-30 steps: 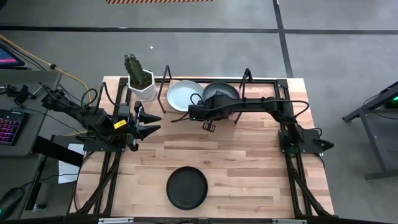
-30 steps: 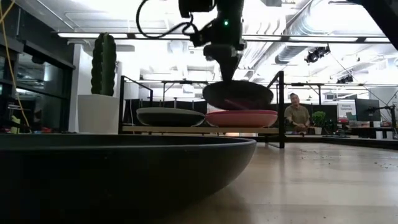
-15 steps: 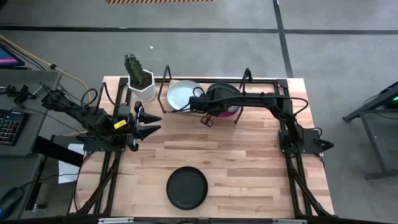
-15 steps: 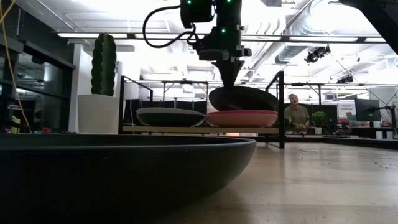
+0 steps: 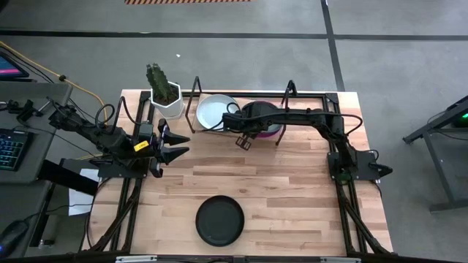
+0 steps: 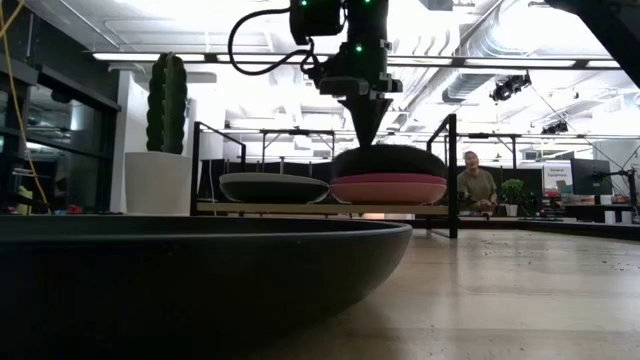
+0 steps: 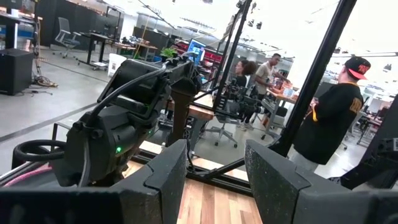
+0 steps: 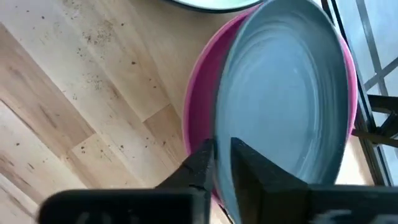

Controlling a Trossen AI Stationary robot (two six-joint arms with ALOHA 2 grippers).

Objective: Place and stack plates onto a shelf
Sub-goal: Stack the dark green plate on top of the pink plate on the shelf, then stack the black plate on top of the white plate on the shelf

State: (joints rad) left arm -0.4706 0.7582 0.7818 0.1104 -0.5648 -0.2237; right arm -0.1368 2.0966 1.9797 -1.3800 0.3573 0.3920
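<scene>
High view: we see the right arm reaching over the shelf [image 6: 300, 208] at the far end of the table; the left arm waits at its own side.
Right gripper [image 8: 222, 155]: clamped on the near rim of the dark plate [image 8: 286, 93], one finger on each face, with barely a gap between them.
Left gripper [image 7: 214, 155]: spread open, nothing between the fingers.
Dark plate: directly under the hand, and by our reading of the low view lying on the magenta plate [image 8: 202, 106], slightly off centre.
Other plates: a pale one [image 5: 212, 111] sits on the shelf just beside the hand; a black one [image 5: 219, 220] lies on the table well away from it, towards the near edge.
Handling: we judge these plates stiff, light and matte, so not very slippery, though they may chip on a hard knock. The thin rim is the only place to pinch.
Edges: the shelf's upright wire ends stand on either side of the hand, and a potted cactus [image 5: 167, 98] stands past the pale plate.
Open room: we see free space straight above the hand, and bare table on its near side.
</scene>
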